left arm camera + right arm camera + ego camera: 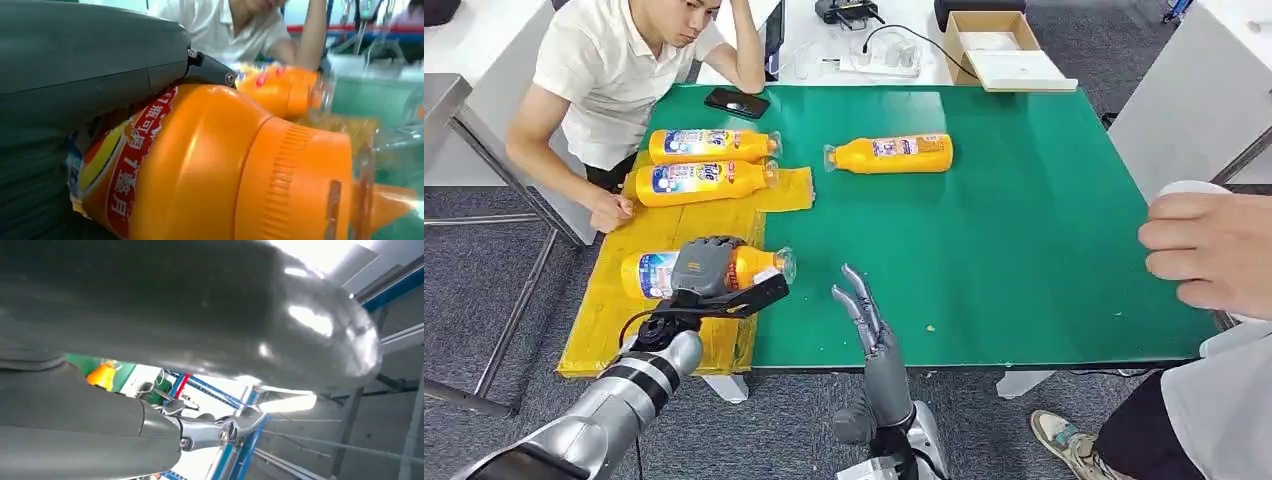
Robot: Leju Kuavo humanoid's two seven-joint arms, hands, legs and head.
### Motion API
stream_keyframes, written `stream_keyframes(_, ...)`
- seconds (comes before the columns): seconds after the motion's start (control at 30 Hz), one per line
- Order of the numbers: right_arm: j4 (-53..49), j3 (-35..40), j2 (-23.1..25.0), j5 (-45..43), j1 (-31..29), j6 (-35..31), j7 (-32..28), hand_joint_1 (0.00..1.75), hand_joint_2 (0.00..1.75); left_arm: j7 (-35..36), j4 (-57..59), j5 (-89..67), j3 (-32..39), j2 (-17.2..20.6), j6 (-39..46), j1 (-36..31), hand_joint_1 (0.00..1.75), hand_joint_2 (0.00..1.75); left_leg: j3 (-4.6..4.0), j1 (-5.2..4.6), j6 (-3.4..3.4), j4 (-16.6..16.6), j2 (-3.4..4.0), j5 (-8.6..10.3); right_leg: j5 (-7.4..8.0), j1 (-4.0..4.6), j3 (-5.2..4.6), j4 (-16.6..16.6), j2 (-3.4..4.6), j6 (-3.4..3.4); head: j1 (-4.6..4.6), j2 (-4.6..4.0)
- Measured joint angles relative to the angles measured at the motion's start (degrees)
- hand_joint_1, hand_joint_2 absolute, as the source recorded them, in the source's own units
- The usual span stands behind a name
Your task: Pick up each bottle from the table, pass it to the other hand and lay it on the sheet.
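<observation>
Left hand grips a bottle lying over the yellow sheet; right hand, beside it, empty, fingers extended.

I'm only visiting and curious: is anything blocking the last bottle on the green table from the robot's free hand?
Nothing visible does. The lone bottle lies on bare green table, with open surface between it and the right hand. The left hand holds another bottle.
</observation>
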Motion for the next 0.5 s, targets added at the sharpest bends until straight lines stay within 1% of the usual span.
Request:
stream_keyframes(0.27, 0.2, 0.0, 0.4, -0.4, 0.9, 0.4, 0.0, 0.0, 0.0, 0.6, 5.9, -1.0, -1.4, -1.3, -4.0, -2.0, 1.75, 1.75, -0.01, 0.0, 0.0, 0.0, -0.03, 0.0, 0.0, 0.0, 0.0, 0.0, -0.01, 0.0, 0.02, 0.02)
stream_keyframes(0.3, 0.3, 0.0, 0.5, -0.4, 1.0, 0.5, 0.0, 0.0, 0.0, 0.6, 6.1, -1.1, -1.4, -1.5, -4.2, -2.1, 0.0, 1.75, -0.01, 0.0, 0.0, 0.0, -0.03, 0.0, 0.0, 0.0, 0.0, 0.0, -0.02, 0.0, 0.02, 0.02)
stream_keyframes(0.4, 0.4, 0.0, 0.5, -0.5, 1.1, 0.5, 0.0, 0.0, 0.0, 0.6, 6.8, -1.4, -1.6, -1.6, -4.5, -2.5, 0.0, 1.75, 0.01, 0.0, 0.0, 0.0, -0.02, 0.0, 0.0, 0.0, 0.01, 0.0, -0.01, 0.0, 0.02, 0.02)
stream_keyframes(0.43, 0.4, 0.0, 0.5, -0.7, 1.2, 0.5, 0.0, 0.0, 0.0, -0.4, 6.9, -0.8, -1.6, -1.7, -4.9, -2.6, 0.0, 1.75, 0.01, 0.0, 0.0, 0.0, -0.02, 0.0, 0.0, 0.0, 0.01, 0.0, -0.01, 0.0, 0.02, 0.0)
stream_keyframes(0.5, 0.5, -0.1, 0.7, -1.8, 1.4, 1.2, 0.0, 0.0, 0.0, -6.2, 6.9, 2.3, -1.5, -1.8, -6.6, -2.3, 0.0, 1.75, 0.02, 0.0, 0.0, 0.0, -0.06, 0.0, 0.0, 0.0, 0.03, 0.0, -0.03, 0.0, 0.02, 0.0)
